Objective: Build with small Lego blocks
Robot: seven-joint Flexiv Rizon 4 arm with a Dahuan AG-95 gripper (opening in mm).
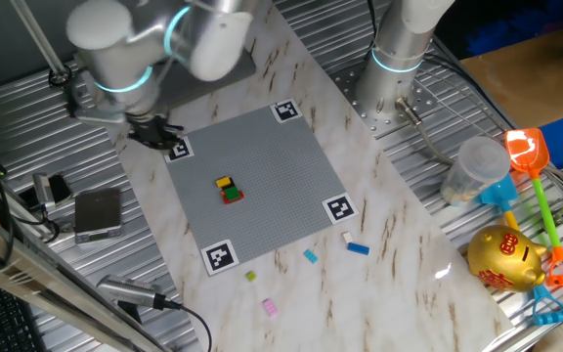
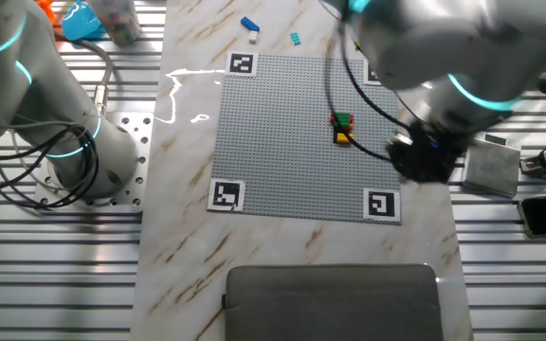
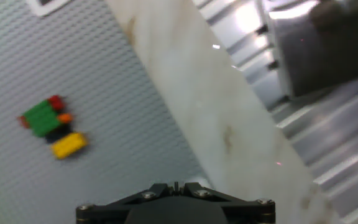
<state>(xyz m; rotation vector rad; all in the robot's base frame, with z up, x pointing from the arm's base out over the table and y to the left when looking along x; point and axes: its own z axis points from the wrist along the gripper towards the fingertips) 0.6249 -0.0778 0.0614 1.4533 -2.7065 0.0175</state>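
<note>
Hand view shows the small stack of Lego blocks (image 3: 50, 124) (green, red, orange, black, yellow) seated mid-field on the grey studded plate (image 3: 104, 93), well apart from the gripper (image 1: 154, 130) at the plate's edge, finger state indeterminate, with loose blocks (image 1: 359, 248) on the marble table (image 1: 399, 254) seen only in the fixed views.

Grey studded plate (image 1: 272, 176) on marble table (image 1: 399, 244); golden piggy bank (image 1: 504, 258), toy shovel (image 1: 528, 156) alongside.
</note>
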